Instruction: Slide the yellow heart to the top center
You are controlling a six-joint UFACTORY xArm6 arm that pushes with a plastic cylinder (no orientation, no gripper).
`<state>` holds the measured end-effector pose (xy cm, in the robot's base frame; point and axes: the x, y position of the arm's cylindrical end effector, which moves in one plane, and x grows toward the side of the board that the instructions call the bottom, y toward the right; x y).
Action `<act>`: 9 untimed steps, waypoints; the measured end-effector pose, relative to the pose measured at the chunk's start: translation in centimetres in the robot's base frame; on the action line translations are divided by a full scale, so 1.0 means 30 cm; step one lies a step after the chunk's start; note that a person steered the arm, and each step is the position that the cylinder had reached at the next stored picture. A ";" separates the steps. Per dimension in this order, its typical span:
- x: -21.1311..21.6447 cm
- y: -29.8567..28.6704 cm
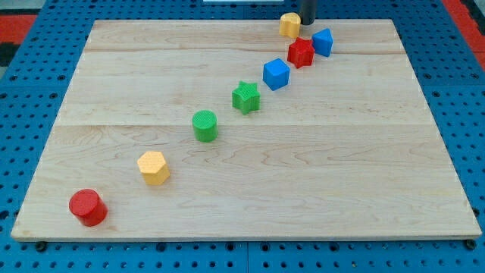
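Note:
The yellow heart [289, 25] sits at the board's top edge, a little right of centre. My tip [308, 22] is right next to it on its right side, at the view's top. Just below and right of them lie a red star [301, 52] and a blue block [323, 42], close together.
A diagonal row runs down to the view's left: blue cube [276, 73], green star [245, 97], green cylinder [204, 125], yellow hexagon [153, 167], red cylinder [87, 207]. The wooden board [364, 152] lies on a blue pegboard.

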<state>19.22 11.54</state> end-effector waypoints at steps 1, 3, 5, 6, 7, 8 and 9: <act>0.000 -0.005; 0.002 -0.305; 0.139 -0.329; 0.141 -0.334; 0.141 -0.334; 0.141 -0.334; 0.136 -0.334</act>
